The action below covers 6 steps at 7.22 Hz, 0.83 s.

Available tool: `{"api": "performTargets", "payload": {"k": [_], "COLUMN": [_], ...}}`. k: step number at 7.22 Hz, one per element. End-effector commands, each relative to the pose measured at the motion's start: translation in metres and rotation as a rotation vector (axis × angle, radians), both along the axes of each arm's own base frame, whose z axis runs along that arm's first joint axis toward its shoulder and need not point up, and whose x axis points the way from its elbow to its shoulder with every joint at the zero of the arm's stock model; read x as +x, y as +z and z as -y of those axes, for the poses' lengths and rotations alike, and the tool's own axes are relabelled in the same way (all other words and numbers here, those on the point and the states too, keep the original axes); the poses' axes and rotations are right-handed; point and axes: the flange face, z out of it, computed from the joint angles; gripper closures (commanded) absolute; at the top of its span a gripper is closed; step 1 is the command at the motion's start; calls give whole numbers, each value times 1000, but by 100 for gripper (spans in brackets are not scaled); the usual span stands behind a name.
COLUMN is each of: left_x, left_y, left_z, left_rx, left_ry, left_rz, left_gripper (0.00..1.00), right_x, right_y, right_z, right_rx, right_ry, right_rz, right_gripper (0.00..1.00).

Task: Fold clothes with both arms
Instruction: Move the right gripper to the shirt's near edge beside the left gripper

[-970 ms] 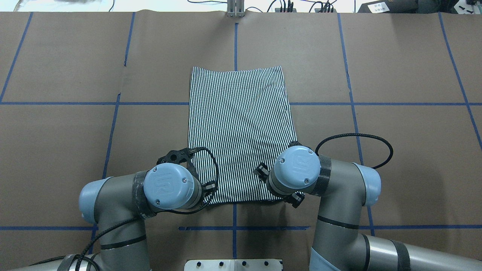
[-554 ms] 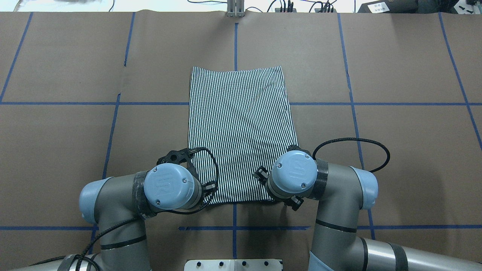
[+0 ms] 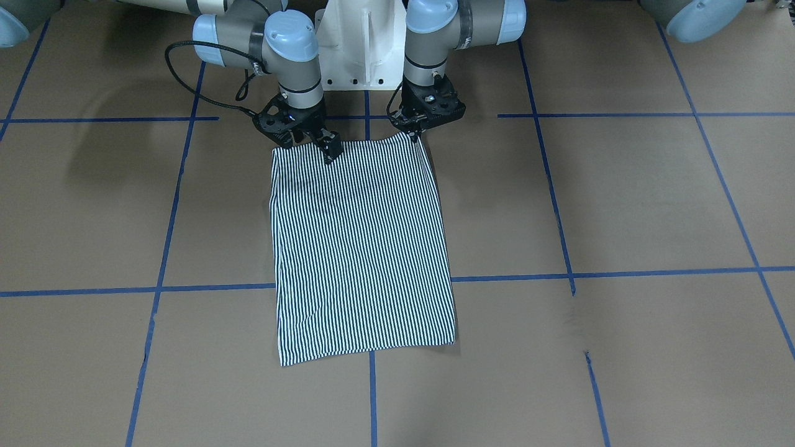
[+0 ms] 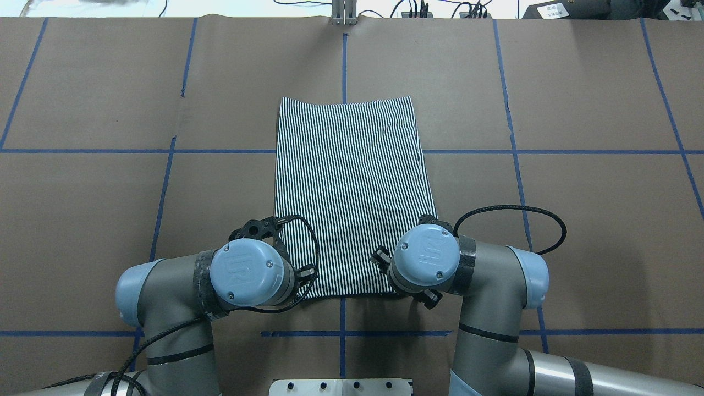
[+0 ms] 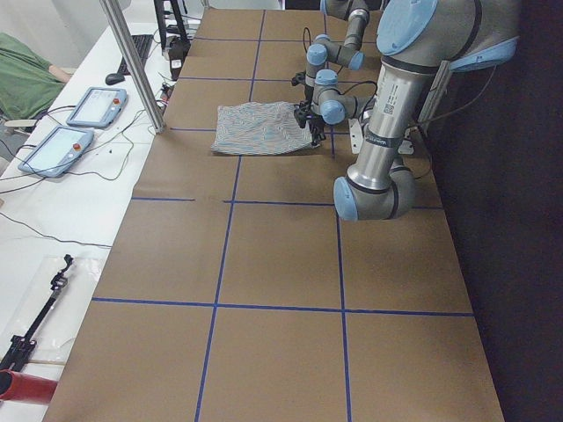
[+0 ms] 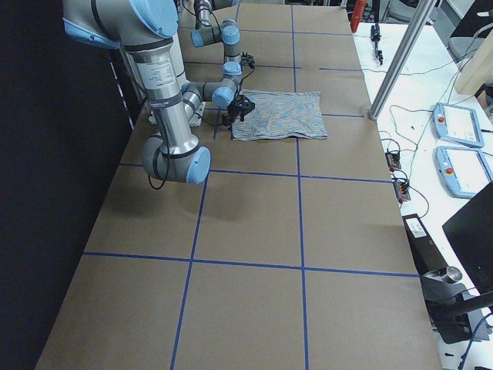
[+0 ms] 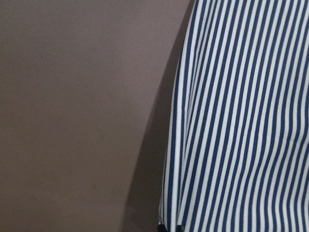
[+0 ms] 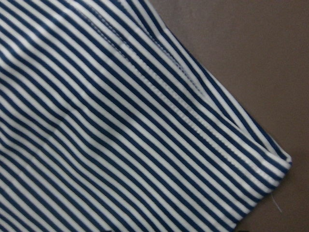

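Note:
The striped shirt (image 4: pixel 346 181) lies folded into a long rectangle on the brown table, its collar and sleeves hidden. Both arms reach down at its edge nearest the robot. In the front-facing view my left gripper (image 3: pixel 415 133) is shut, pinching the shirt's (image 3: pixel 360 248) corner on that side. My right gripper (image 3: pixel 308 146) stands open over the other near corner, one finger (image 3: pixel 333 151) on the cloth. From overhead the wrist caps partly hide both grippers. The left wrist view shows the shirt's (image 7: pixel 241 121) edge with a shadow under it. A hemmed corner of the shirt (image 8: pixel 120 121) fills the right wrist view.
Brown paper with blue tape lines (image 4: pixel 343 66) covers the table. The white pedestal base (image 3: pixel 360 43) stands close behind the grippers. A metal post (image 4: pixel 344 14) rises at the far edge. Tablets (image 5: pixel 75 123) and cables lie on the side bench.
My right arm's wrist has shifted slightly left and toward the robot over the shirt's near corner. The left arm and the shirt have stayed put.

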Motion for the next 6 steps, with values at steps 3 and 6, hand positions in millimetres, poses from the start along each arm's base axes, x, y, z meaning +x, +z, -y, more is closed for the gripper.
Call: {"api": "performTargets", "payload": {"k": [3, 6], "left_x": [1, 2], "left_y": [1, 2], "left_z": [-1, 0], "left_rx": [1, 1], "left_ry": [0, 0], "left_rz": [2, 3], "left_gripper": [100, 100], "right_x": [5, 8], "right_y": [-3, -12], "right_z": [1, 7], "right_rx": [-2, -1], "right_ry": [8, 14], "right_rz": [-24, -8], "right_gripper": [100, 100]}}
